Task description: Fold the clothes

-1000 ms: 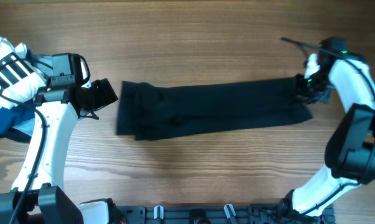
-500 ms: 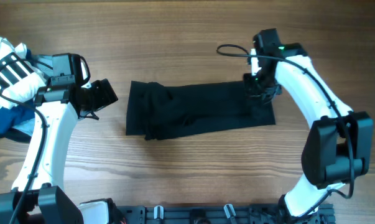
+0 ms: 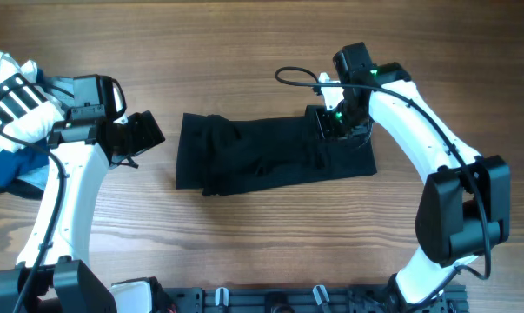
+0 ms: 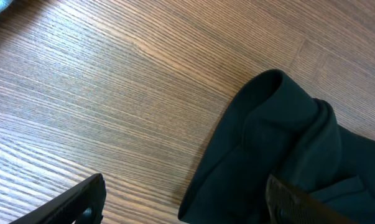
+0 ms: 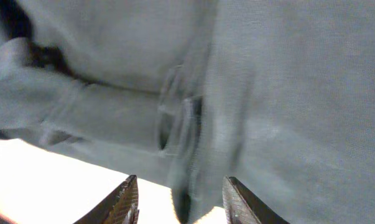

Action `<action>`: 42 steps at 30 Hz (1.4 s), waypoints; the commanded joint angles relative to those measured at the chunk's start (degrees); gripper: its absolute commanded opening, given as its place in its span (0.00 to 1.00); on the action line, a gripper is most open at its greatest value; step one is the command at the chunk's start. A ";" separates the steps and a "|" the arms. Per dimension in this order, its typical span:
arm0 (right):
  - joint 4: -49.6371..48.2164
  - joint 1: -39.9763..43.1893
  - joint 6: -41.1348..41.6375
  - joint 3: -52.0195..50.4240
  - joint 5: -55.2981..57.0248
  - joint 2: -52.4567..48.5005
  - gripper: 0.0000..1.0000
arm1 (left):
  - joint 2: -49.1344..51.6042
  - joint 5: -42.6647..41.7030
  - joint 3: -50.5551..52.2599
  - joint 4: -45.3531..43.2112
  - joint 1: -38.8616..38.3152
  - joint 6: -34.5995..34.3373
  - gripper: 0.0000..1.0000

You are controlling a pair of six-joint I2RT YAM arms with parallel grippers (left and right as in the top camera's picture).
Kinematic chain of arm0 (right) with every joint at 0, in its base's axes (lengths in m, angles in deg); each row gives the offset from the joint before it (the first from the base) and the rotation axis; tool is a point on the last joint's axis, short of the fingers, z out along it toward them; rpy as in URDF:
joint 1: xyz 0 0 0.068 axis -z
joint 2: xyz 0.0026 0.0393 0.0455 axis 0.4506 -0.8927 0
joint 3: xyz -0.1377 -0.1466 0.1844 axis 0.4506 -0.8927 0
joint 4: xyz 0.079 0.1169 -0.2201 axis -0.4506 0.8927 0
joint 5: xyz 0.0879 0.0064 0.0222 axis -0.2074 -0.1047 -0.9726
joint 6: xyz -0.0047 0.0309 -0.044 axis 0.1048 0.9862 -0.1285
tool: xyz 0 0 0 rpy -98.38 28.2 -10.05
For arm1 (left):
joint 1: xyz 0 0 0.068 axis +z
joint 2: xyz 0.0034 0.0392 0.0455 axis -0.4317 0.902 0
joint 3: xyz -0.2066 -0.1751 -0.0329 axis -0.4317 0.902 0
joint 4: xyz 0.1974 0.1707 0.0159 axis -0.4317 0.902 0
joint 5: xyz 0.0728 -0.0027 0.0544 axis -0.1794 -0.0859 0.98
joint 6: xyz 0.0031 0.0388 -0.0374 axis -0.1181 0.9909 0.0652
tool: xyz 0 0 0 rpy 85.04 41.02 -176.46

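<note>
The black shirt (image 3: 262,156) lies on the wooden table as a long folded strip, bunched at its left end. My right gripper (image 3: 331,123) is over the strip's right part, where the right end is turned over to the left. In the right wrist view the shirt (image 5: 287,93) fills the frame and looks grey. A fold of it hangs between the fingers of the right gripper (image 5: 178,202), which stand apart with table showing beside it. My left gripper (image 3: 151,135) is open and empty just left of the shirt's left edge (image 4: 287,137). The logo is hidden.
A white garment with black stripes (image 3: 5,96) and blue clothes (image 3: 1,165) lie at the far left edge, under the left arm. A black cable (image 3: 292,74) loops from the right arm. The arms' base rail (image 3: 270,300) runs along the front edge.
My right gripper has carried the shirt's right end leftward across the table, so the strip is much shorter. Its left end slid slightly right. The left arm has not moved.
</note>
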 commanded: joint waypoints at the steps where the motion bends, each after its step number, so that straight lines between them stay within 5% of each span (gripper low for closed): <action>1: 0.07 -0.22 7.43 0.72 10.03 0.59 0.48 | 0.55 -0.50 -0.13 0.11 0.22 0.48 0.82; 13: -10.23 -6.29 19.54 -4.83 16.81 -0.63 0.50 | 0.55 -0.52 -0.13 1.07 0.22 0.48 0.83; 20: -10.82 -6.93 19.39 -5.99 15.32 -3.69 0.49 | 0.55 -0.52 -0.11 1.14 0.22 0.48 0.83; 23: -10.21 -6.86 19.30 -5.99 15.56 -3.76 0.26 | 0.55 -0.52 -0.13 1.18 0.22 0.46 0.83; 25: -9.35 -6.88 19.39 -5.99 15.54 -3.80 0.21 | 0.55 -0.52 -0.11 1.55 0.22 0.46 0.83; 26: -8.52 -6.86 19.37 -5.99 15.56 -3.80 0.08 | 0.55 -0.52 -0.13 1.77 0.22 0.46 0.82; 34: -4.61 -6.88 14.01 -5.99 15.06 -3.78 0.04 | 0.55 -0.74 -0.11 2.82 0.22 0.28 0.83; 35: -4.72 -6.86 13.38 -5.99 15.08 -3.78 0.07 | 0.55 -0.74 -0.13 2.82 0.22 0.28 0.82; 37: -7.76 -6.88 13.22 -5.99 15.06 -3.78 0.47 | 0.55 -0.74 -0.13 3.06 0.22 0.28 0.85; 42: -11.08 -6.86 9.55 -4.90 8.00 -3.41 0.49 | 0.66 -3.78 -0.11 4.15 0.22 0.35 0.92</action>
